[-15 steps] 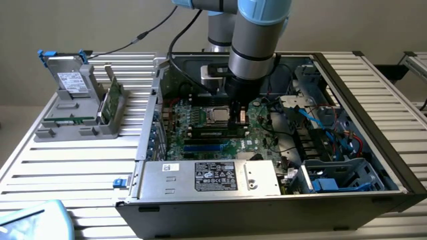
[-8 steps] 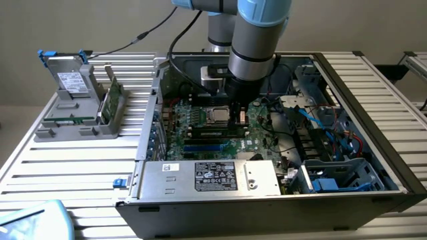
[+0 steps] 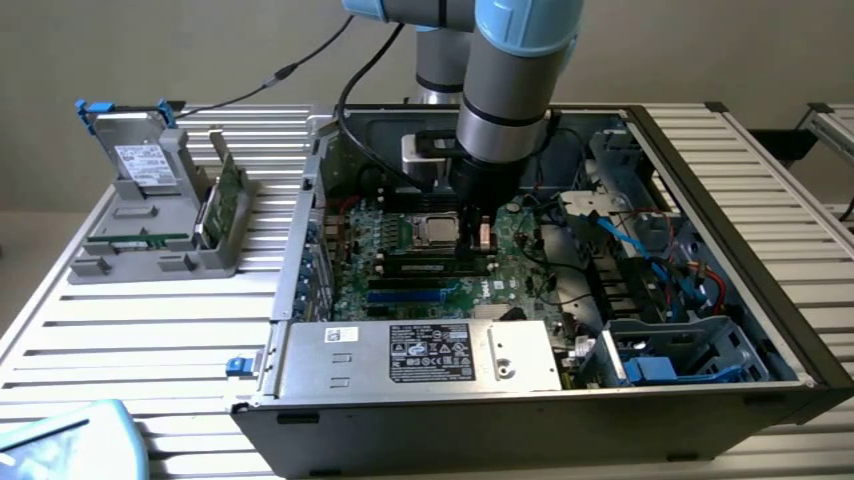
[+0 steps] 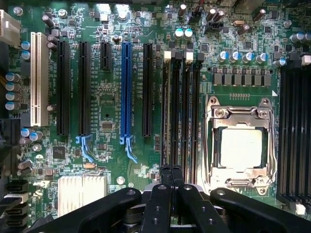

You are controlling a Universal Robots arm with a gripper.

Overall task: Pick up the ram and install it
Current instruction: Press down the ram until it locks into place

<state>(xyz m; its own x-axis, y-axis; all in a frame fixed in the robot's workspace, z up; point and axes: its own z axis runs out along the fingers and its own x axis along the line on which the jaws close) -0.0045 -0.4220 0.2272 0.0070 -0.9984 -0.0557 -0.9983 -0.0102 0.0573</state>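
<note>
Slatted metal table (image 3: 160,360) under an open computer case (image 3: 534,420), motherboard (image 4: 112,97) facing up inside. Gripper (image 4: 171,175) with fingers pressed together, nothing visibly pinched between them. Fingertips (image 4: 165,177) poised over one end of the black memory slots (image 4: 179,111), just beside the processor socket (image 4: 240,145); contact with the board not discernible. Arm (image 3: 514,90) coming down near vertical from above into the middle of the case, wrist pointing straight at the board. Ram (image 3: 140,238) standing in a memory slot on the motherboard, inside the case and right by the gripper's fingertips. Grey holder on the table at the exterior view's left carrying a grey drive (image 3: 144,165) with a white label propped upright at its far end and a green card (image 3: 230,200) standing on edge on the side towards the case. Power supply box (image 3: 420,355) with a label along the near edge of the case.
</note>
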